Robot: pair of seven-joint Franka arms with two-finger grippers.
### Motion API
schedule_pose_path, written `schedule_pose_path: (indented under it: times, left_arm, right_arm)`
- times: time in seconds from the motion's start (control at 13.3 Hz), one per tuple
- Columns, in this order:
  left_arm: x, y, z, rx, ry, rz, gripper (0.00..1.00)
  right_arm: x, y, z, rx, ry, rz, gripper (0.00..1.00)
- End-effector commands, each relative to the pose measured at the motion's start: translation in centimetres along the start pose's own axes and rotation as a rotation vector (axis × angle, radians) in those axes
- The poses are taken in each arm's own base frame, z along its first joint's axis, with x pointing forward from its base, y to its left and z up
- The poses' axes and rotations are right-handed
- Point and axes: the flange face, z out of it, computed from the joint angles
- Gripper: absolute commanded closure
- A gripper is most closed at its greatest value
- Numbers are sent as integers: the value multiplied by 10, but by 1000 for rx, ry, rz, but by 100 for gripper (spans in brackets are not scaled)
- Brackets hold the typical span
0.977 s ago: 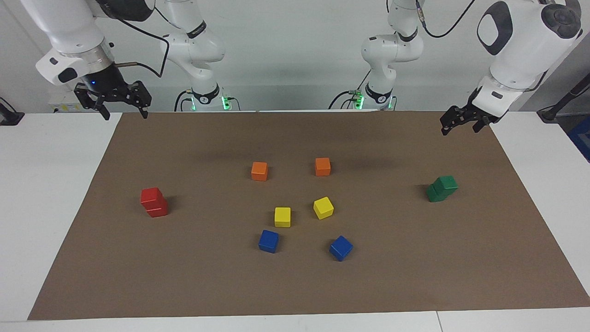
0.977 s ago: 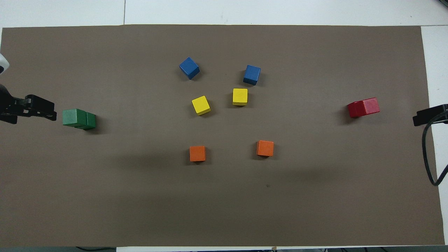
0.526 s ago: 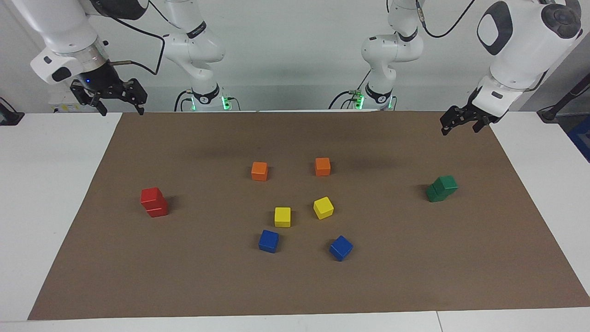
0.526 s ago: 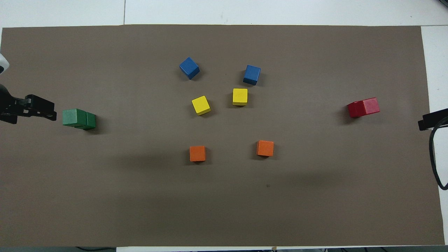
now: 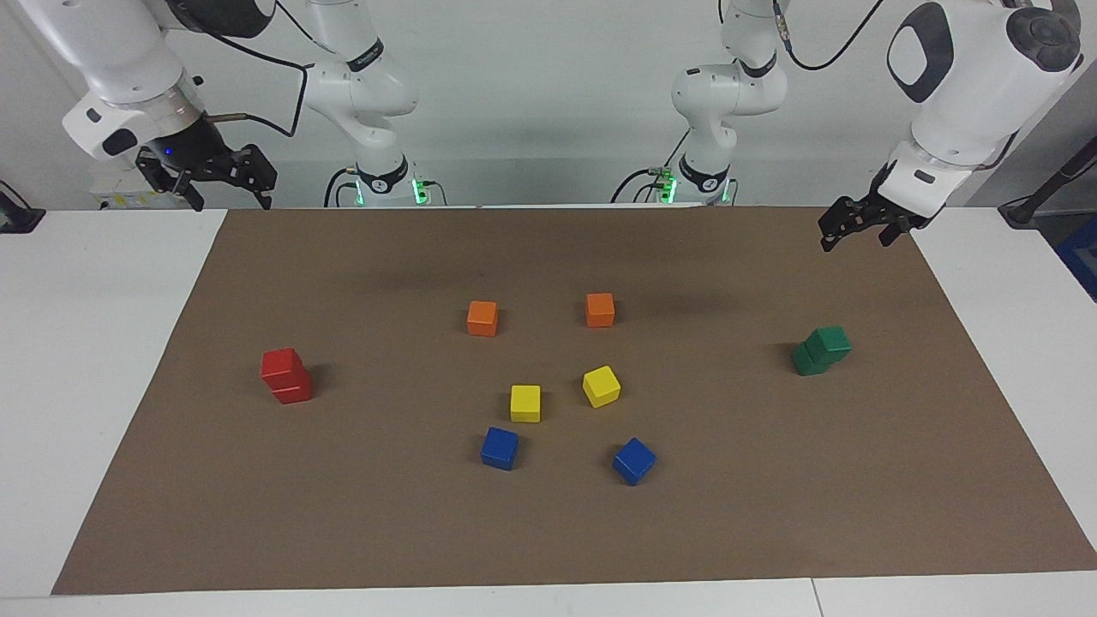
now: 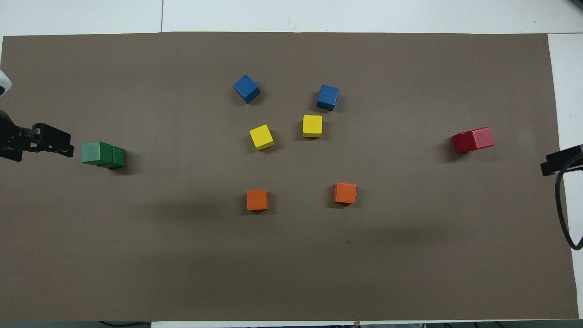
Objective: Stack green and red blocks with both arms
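With the red stack (image 5: 286,375) at the right arm's end and the green stack (image 5: 822,350) at the left arm's end both built, the left gripper (image 5: 860,230) and right gripper (image 5: 208,177) hover empty with fingers spread, so only retreating seems left.

Parts cut off or concealed in the two views.
In the overhead view the left gripper (image 6: 45,143) shows its fingers and much of its dark body at the edge, and the right gripper (image 6: 562,159) shows one dark part beside a cable loop (image 6: 565,214) that the edge cuts. Each upper green block (image 6: 96,152) and upper red block (image 6: 482,138) covers most of the block beneath it. In the facing view both arms run out of the top edge.
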Motion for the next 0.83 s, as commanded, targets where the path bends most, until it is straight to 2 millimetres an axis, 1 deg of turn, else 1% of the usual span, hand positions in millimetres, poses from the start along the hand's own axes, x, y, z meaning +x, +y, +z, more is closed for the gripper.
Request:
schedule_pose_path:
  times: [0.0, 0.3, 0.6, 0.75]
  left_arm:
    - [-1, -4, 0, 5, -10, -8, 0]
    - [-2, -6, -1, 5, -9, -12, 0]
    - [-2, -6, -1, 5, -9, -12, 0]
    - [-2, -6, -1, 5, -9, -12, 0]
  right_arm:
    - [3, 1, 13, 22, 10, 35, 0]
    - [-5, -1, 16, 23, 4, 32, 0]
    - [-6, -2, 17, 23, 3, 33, 0]
    - [-5, -2, 16, 23, 9, 64, 0]
